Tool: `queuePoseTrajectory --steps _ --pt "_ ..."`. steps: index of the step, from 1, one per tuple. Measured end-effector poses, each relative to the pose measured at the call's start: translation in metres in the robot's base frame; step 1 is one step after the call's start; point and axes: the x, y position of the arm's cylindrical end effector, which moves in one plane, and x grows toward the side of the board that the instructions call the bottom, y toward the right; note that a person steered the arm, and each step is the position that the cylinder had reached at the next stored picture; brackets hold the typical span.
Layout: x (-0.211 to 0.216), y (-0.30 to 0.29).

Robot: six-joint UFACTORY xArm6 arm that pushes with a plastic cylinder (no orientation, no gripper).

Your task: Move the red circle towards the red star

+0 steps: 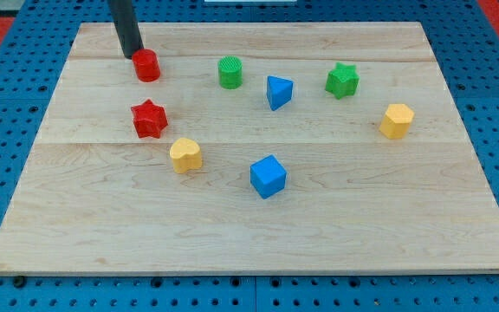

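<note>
The red circle [146,65] sits near the board's top left. The red star [149,119] lies just below it, a short gap apart. My tip [132,56] is at the red circle's upper left edge, touching or almost touching it. The dark rod comes down from the view's top.
A yellow heart-like block [185,155] lies below and right of the red star. A green circle [230,72], a blue triangle [278,91], a green star [342,81], a yellow block [396,120] and a blue cube [268,176] lie further right. The wooden board [76,217] rests on a blue pegboard.
</note>
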Motion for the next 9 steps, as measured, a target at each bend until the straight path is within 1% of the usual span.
queuePoseTrajectory --steps 2,3,4,5,6,7,8,9 --pt "0.022 0.024" --pt "0.026 0.024" --pt "0.026 0.006" --pt "0.03 -0.027" --pt "0.048 -0.059" --pt "0.076 -0.064" --pt "0.102 -0.058" --pt "0.12 -0.035"
